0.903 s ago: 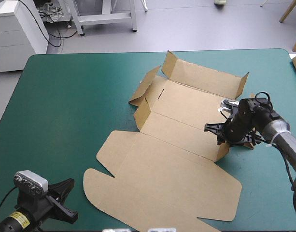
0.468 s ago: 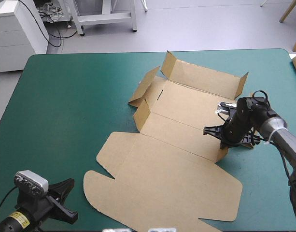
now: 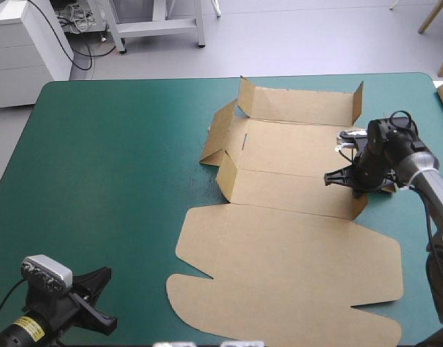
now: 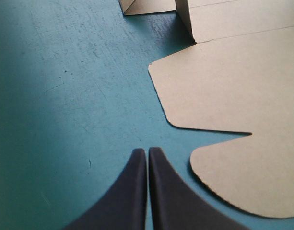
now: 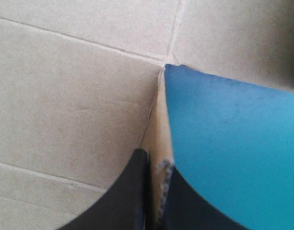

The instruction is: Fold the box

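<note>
**Right gripper pinches side flap as brown box takes shape**

The brown box (image 3: 293,253) lies unfolded across the middle and the robot's right half of the teal-green worktop (image 3: 105,159). It is a single cut sheet of matte board scored with straight crease lines. The right gripper (image 3: 353,189) is at the box's right-hand edge, its black fingers all but together and clamped on a thin side flap (image 5: 158,143). The right wrist view shows that flap standing on edge between them, bare cover on one side of it and creased board on the other. The hold looks meant to drag and turn the whole box on the worktop.

Along the box's far edge the long far wall (image 3: 300,105) already stands upright, with a short tab bent in at each end. At the box's left edge, two smaller flaps (image 3: 222,137) are half raised at a slant. The broad lid panel (image 3: 293,289), with its rounded tabs and angled notches, lies flat on the side of the box nearest the robot.

The left gripper (image 4: 147,191) is well apart from the box's near left corner. It points at a rounded lid tab with its fingers together in one pointed arch, holding nothing, apparently parked clear of the work.

Most of the folding appears to lie ahead.
</note>
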